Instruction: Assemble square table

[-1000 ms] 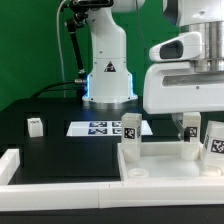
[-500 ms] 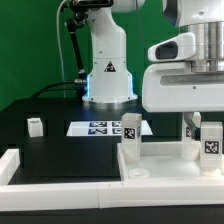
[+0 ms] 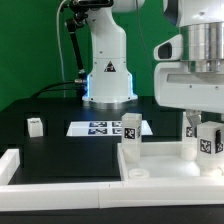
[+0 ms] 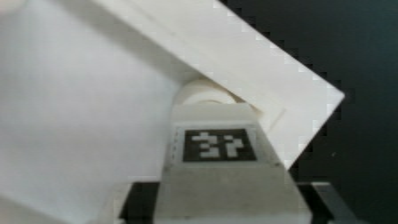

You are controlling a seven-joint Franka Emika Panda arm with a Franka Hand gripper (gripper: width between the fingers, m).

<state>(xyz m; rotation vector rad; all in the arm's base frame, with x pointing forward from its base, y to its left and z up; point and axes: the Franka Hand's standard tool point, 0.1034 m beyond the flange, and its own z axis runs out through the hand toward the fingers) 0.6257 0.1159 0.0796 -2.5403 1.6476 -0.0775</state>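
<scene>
The square table's white slab (image 3: 165, 168) lies at the exterior view's lower right, raised rim up. One tagged white leg post (image 3: 130, 128) stands at its far left corner, and a second post (image 3: 190, 128) stands further right, partly hidden by my hand. My gripper (image 3: 207, 142) is shut on a third tagged leg post (image 3: 208, 140), held about upright over the slab's right part. In the wrist view this leg (image 4: 222, 150) sits between my dark fingers (image 4: 146, 200), its lower end at a corner of the slab (image 4: 107, 90). A fourth short leg (image 3: 34, 125) lies apart on the black table.
The marker board (image 3: 98, 128) lies flat in front of the robot base (image 3: 108, 80). A long low white border wall (image 3: 60, 186) runs along the front and turns up at the left end (image 3: 9, 160).
My gripper has closed on the leg, and the leg has gone from tilted to nearly upright. The other parts have not moved.
</scene>
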